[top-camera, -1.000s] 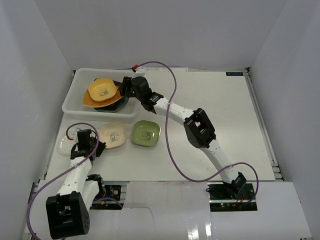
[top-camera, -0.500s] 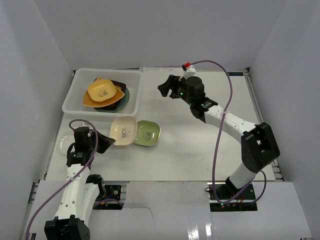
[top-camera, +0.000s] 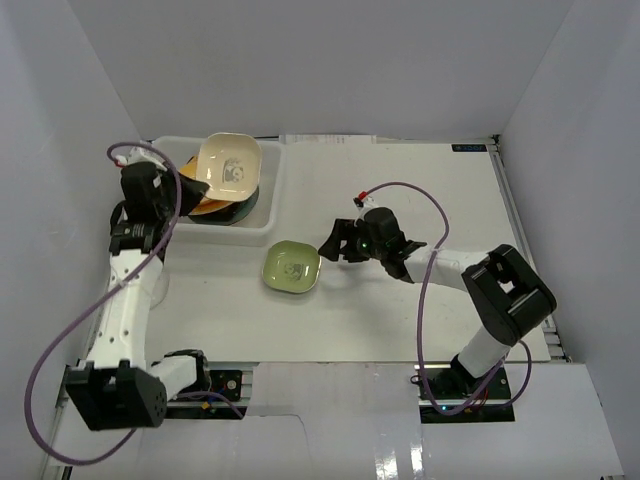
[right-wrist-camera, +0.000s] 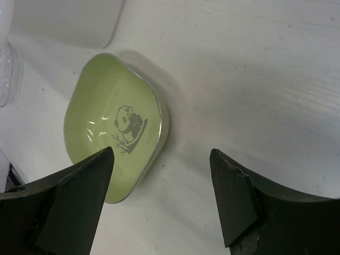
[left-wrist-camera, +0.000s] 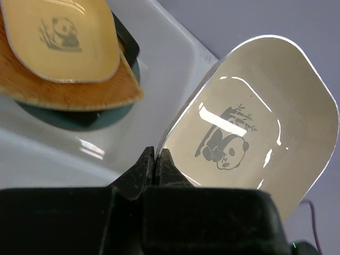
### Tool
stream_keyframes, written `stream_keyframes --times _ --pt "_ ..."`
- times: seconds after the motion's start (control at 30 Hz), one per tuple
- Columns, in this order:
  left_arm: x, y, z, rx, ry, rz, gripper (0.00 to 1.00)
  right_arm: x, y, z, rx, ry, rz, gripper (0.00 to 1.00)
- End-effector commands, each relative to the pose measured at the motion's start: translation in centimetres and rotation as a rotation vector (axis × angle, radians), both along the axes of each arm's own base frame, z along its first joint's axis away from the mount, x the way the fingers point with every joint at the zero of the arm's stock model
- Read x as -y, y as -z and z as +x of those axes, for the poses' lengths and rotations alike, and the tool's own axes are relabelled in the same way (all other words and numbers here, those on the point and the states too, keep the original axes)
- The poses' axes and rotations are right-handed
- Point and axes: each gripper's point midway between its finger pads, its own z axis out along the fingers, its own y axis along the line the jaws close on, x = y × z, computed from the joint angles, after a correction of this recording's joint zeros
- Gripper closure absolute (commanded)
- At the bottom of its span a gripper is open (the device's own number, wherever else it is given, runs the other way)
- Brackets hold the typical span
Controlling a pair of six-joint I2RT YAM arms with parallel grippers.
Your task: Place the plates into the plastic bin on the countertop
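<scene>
My left claw point(left-wrist-camera: 155, 159) is clamped on the rim of the cream plate point(left-wrist-camera: 249, 133) (panda print), held tilted over the plastic bin point(left-wrist-camera: 159, 64), near the yellow plate point(left-wrist-camera: 58, 37), panda too. An orange fan plate point(left-wrist-camera: 64, 90) lies under it. My right claw point(right-wrist-camera: 160, 159) is wide, hovering by the green plate point(right-wrist-camera: 114, 138) on the bench point(right-wrist-camera: 255, 79). The far-corner blue label point(top-camera: 470, 148) is too small to read.

We see a green plate point(right-wrist-camera: 114, 141), rounded-square with a panda print, lying flat on the white countertop point(right-wrist-camera: 255, 79). Our right gripper point(right-wrist-camera: 162, 159) has its two dark fingers point(right-wrist-camera: 79, 191) spread wide; the plate sits toward the left one, which covers its lower edge. A corner of the plastic bin point(right-wrist-camera: 69, 21) shows at upper left, apart from the plate.
</scene>
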Motion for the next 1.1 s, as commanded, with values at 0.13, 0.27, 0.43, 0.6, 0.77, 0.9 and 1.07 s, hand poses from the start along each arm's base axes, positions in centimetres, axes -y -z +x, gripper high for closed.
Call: stream_keyframes --times 0.13,0.27,0.43,0.6,0.77,0.9,1.07 --pt "-7.3 2.9 9.0 -0.098 -0.25 0.181 1.0 -2.5 -1.7 -0.9 0.054 -0.049 0.039 0.09" --pt "-9.5 3.5 11.9 -0.124 -0.31 0.197 1.0 -2.9 -0.5 -1.1 0.035 -0.055 0.001 0.11" --pt "-12.2 6.3 13.5 -0.2 -0.369 0.267 0.99 -4.4 1.1 -1.3 0.009 -0.068 -0.04 0.18" --pt "-12.2 8.2 13.8 -0.242 -0.345 0.269 0.45 -5.1 2.5 -1.0 -0.026 -0.054 -0.047 0.28" --pt "-10.6 5.8 13.0 -0.166 -0.285 0.222 0.29 -5.3 2.3 -0.3 -0.018 -0.028 -0.043 0.49" --pt "-8.8 2.8 10.8 -0.062 -0.233 0.171 0.24 -5.0 1.7 0.3 0.001 0.001 -0.043 0.79" --pt "-3.6 -0.7 4.6 0.136 -0.04 0.083 0.16 -2.6 -1.7 0.7 0.11 0.071 -0.052 0.92"
